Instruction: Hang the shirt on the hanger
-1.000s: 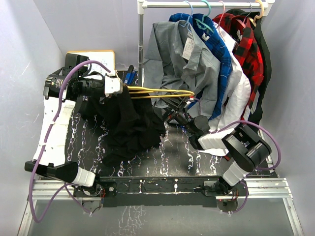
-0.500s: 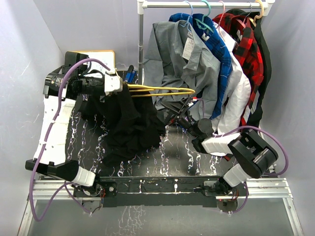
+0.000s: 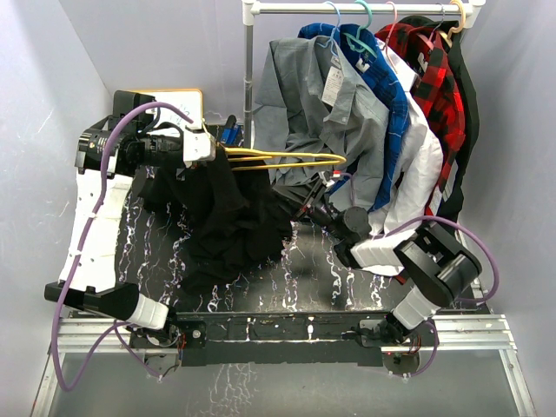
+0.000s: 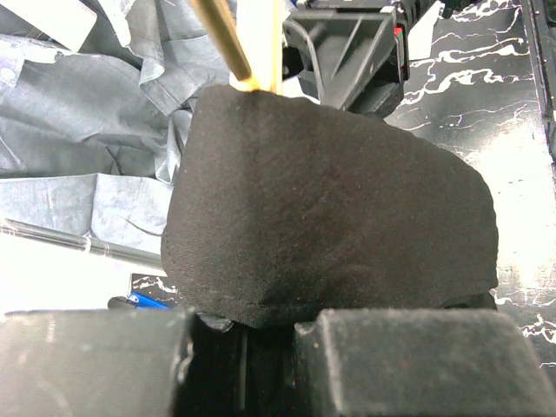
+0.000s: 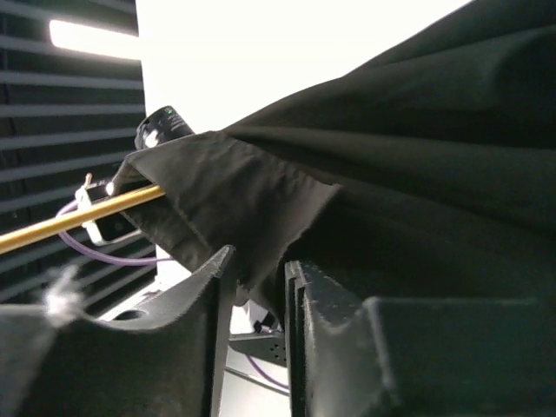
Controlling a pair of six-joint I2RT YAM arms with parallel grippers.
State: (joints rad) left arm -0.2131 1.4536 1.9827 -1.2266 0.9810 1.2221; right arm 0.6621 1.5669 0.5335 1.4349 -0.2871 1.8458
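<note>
left gripper [image 3: 207,149] clamped on yellow hanger [image 3: 287,159] at upper centre, black shirt [image 3: 230,221] draped off its left end, centre-left; right gripper [image 5: 259,265] pinched narrow on the shirt's edge, so I'd pull that edge rightward along the hanger, slow, hanger level.

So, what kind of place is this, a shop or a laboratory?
Probably a robot laboratory cell: the left arm and right arm bolted at a black marbled table, plain walls close around it, and a clothes rail of hung shirts.

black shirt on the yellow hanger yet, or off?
Partly on: the plain black fabric shirt covers one end of the thin yellow plastic hanger; its other end sticks out bare.
</note>
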